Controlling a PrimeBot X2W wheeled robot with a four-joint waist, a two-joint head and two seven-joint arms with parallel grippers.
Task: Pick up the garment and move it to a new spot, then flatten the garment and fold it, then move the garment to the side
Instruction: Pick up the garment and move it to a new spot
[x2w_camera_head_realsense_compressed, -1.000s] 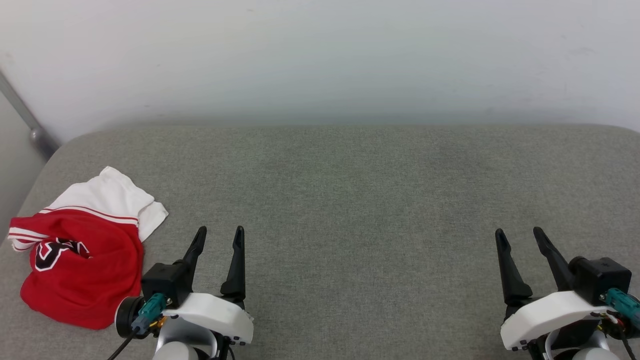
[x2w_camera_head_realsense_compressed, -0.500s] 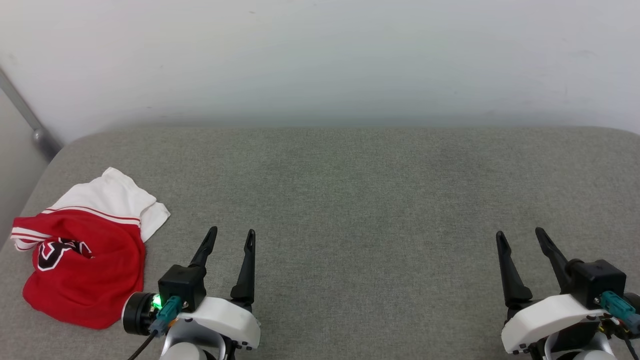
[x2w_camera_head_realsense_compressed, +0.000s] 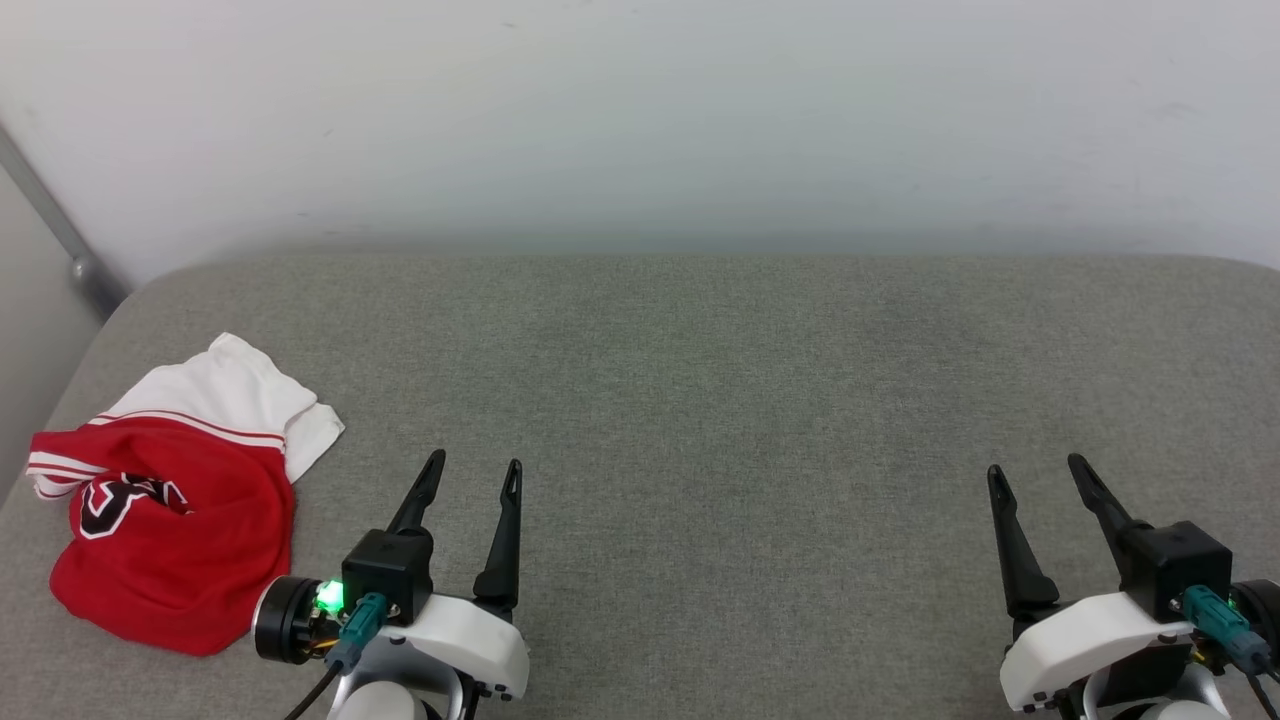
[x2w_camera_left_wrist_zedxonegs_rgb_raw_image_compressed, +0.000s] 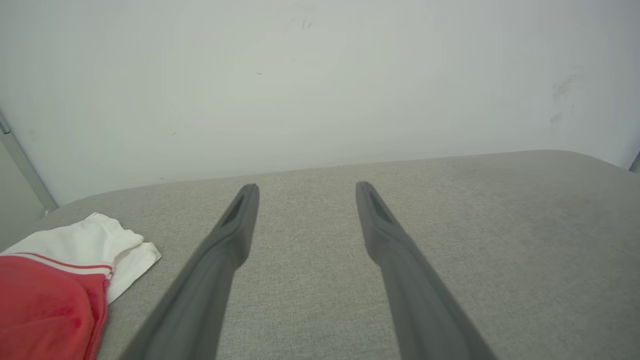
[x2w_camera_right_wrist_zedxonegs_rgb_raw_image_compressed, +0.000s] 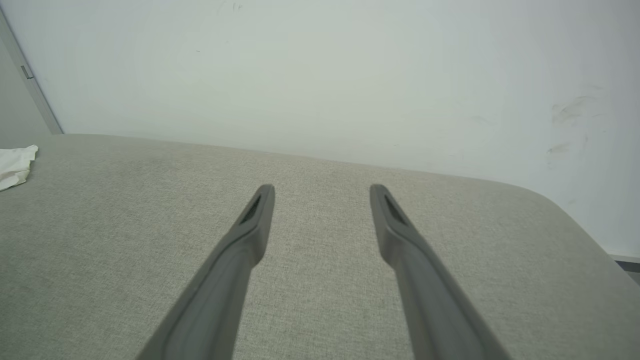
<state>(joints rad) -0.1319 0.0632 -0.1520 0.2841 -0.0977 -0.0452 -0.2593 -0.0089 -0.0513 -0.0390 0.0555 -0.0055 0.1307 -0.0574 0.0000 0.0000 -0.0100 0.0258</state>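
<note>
The garment (x2w_camera_head_realsense_compressed: 170, 520) is seen crumpled at the lower left of the frame on the grey counter (x2w_camera_head_realsense_compressed: 700, 380), not yet picked up, so every step is judged outstanding, with the left gripper (x2w_camera_head_realsense_compressed: 475, 460) and right gripper (x2w_camera_head_realsense_compressed: 1034, 465) held empty, jaws apart.

The garment (x2w_camera_head_realsense_compressed: 175, 560) is soft, matt cloth, creased. The tabletop (x2w_camera_head_realsense_compressed: 700, 380) is covered in coarse woven grey fabric, also matt. The fingers (x2w_camera_left_wrist_zedxonegs_rgb_raw_image_compressed: 227, 245) look like smooth, matt dark plastic. The wall (x2w_camera_head_realsense_compressed: 640, 120) is smooth, matt paint, faintly scuffed.
</note>
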